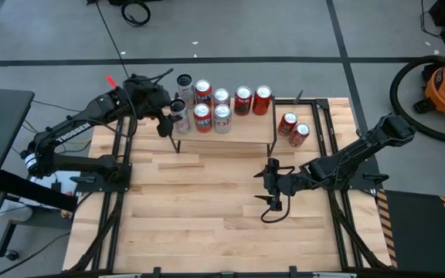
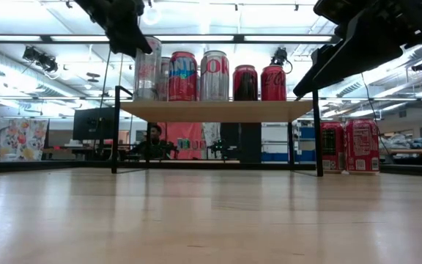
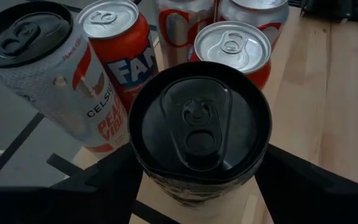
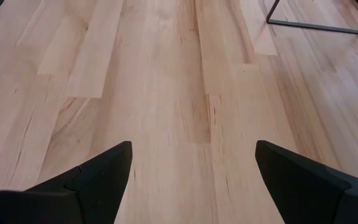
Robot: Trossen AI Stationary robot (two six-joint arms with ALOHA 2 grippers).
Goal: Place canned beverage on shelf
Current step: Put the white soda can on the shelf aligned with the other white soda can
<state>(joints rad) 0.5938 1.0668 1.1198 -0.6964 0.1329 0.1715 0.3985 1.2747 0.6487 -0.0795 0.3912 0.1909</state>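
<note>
Left gripper (image 3: 197, 186) holding black-topped can (image 3: 199, 127) at light-wood shelf's (image 1: 230, 137) left end; right gripper (image 4: 191, 180) wide over desk (image 1: 207, 216)

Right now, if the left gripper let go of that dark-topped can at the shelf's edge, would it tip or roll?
The dark-topped silver can looks upright on the light-wood shelf, so it probably stands. It's tall and near the left end, so a sideways nudge might tip it off. The left gripper brackets it.
</note>
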